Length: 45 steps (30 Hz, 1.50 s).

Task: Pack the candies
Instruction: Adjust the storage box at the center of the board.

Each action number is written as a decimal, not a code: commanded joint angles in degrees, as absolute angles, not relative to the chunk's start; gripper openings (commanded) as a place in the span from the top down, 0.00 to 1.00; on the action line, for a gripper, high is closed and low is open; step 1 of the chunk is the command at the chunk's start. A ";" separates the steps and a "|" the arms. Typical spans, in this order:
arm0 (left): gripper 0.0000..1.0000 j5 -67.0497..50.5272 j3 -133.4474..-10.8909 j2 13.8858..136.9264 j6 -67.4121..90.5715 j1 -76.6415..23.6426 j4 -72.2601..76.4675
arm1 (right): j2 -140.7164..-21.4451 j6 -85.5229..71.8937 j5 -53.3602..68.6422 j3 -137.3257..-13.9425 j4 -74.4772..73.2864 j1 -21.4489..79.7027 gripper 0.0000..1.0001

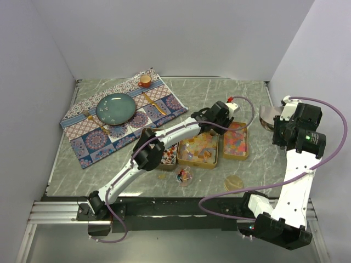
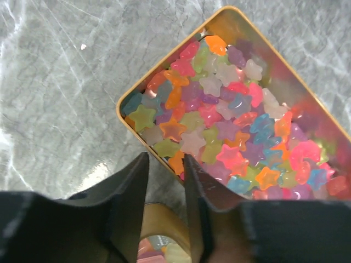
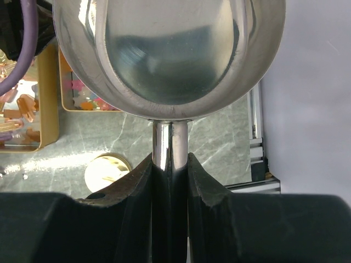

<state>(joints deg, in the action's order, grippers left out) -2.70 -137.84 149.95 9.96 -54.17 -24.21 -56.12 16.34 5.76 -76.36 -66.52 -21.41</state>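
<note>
Nearby, glossy star candies, gold tin; right gripper clamping steel scoop

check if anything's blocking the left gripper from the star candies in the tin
Nothing visible does. The tin has no lid, and the star candies lie exposed just ahead of the left gripper.
</note>
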 commanded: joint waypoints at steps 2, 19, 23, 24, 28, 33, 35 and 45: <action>0.57 -3.78 -140.63 152.14 6.49 -54.84 -30.32 | -54.32 15.82 5.98 -76.38 -64.60 -21.80 1.00; 0.66 -10.71 -135.36 148.89 5.03 -58.62 -31.91 | -53.62 17.84 6.85 -76.47 -65.13 -21.80 1.00; 0.66 -13.97 -128.42 144.94 0.63 -58.62 -29.10 | -52.74 18.28 7.47 -74.54 -63.99 -21.71 1.00; 0.66 -14.58 -128.06 144.41 -1.56 -58.62 -29.09 | -52.73 17.93 7.73 -74.27 -63.81 -21.80 1.00; 0.64 -17.66 -131.04 145.63 -11.48 -58.45 -31.02 | -53.52 16.44 9.05 -74.18 -62.93 -21.80 1.00; 0.63 -19.59 -132.27 146.51 -19.68 -57.75 -28.75 | -53.61 15.64 8.62 -73.92 -62.49 -21.80 1.00; 0.65 -19.77 -134.55 147.56 -21.00 -57.13 -28.74 | -53.44 15.73 7.92 -74.18 -62.66 -21.80 1.00; 0.73 -25.40 -132.54 148.36 -24.87 -53.35 -16.54 | -50.19 18.45 2.99 -74.27 -64.34 -21.80 1.00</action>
